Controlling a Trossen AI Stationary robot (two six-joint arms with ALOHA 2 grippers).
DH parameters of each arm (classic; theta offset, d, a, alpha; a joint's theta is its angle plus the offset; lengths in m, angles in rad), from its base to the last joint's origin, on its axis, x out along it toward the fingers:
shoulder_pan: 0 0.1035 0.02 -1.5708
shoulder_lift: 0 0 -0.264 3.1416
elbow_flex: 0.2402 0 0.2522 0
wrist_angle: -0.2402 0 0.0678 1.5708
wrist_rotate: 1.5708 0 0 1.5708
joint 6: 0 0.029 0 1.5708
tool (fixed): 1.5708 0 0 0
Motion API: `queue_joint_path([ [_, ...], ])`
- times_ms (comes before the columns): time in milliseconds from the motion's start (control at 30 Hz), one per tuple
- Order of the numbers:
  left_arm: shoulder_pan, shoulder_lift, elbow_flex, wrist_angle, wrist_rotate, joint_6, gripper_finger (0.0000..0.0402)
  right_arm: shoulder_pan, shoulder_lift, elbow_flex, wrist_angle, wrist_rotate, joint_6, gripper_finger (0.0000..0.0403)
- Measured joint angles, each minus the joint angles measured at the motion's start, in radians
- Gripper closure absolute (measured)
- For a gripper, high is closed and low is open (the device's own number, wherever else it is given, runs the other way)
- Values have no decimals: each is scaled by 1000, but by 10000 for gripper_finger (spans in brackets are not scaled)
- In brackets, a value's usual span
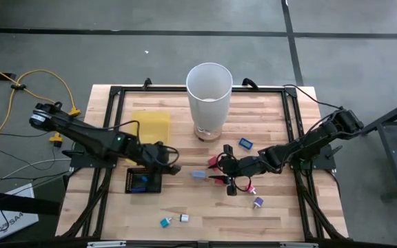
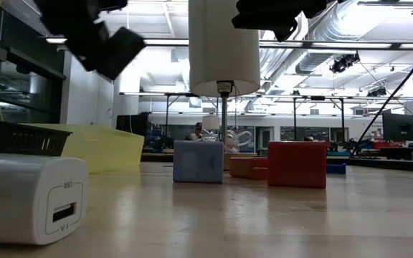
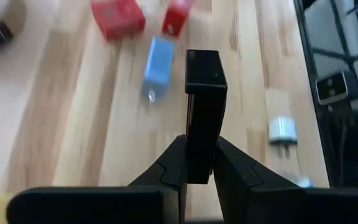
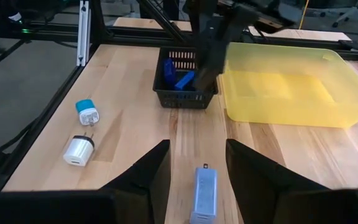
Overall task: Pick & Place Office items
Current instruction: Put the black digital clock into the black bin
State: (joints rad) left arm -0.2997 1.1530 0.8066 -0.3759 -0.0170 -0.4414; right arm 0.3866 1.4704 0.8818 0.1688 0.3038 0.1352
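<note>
My left gripper (image 1: 174, 168) hovers just right of the black mesh tray (image 1: 143, 181), shut on a black oblong block (image 3: 204, 81). My right gripper (image 1: 217, 172) is open and high over the table. In the right wrist view its fingers stand on either side of a light blue piece (image 4: 204, 188), which lies flat on the wood (image 1: 198, 175), and they do not touch it. Two red pieces (image 3: 117, 17) lie near it. A blue piece (image 1: 245, 143), a pink one (image 1: 251, 189), a purple one (image 1: 258, 202), a teal one (image 1: 165, 222) and a white one (image 1: 183, 218) lie scattered. My left gripper pinches the black block between its two fingers at the block's near end (image 3: 200, 163). The rest of the block sticks out forward past the fingertips (image 3: 178, 163), along the fingers. It is lifted clear of the table.
The tall white bin (image 1: 209, 96) stands at the far middle of the table, and the yellow tray (image 1: 150, 127) is left of it. The black mesh tray holds blue pieces (image 4: 180, 79). A black frame rims the table (image 1: 109, 138). Bare wood lies along the near edge.
</note>
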Motion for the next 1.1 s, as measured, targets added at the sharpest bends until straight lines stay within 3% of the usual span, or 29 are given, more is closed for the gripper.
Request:
queue_joint_path([
  [500, -127, -46, 0, -382, -11, -113, 354, 0, 0, 0, 0, 0, 0, 263],
  [1100, -204, 2, -2, -545, -97, -136, 354, 0, 0, 0, 0, 0, 0, 263],
])
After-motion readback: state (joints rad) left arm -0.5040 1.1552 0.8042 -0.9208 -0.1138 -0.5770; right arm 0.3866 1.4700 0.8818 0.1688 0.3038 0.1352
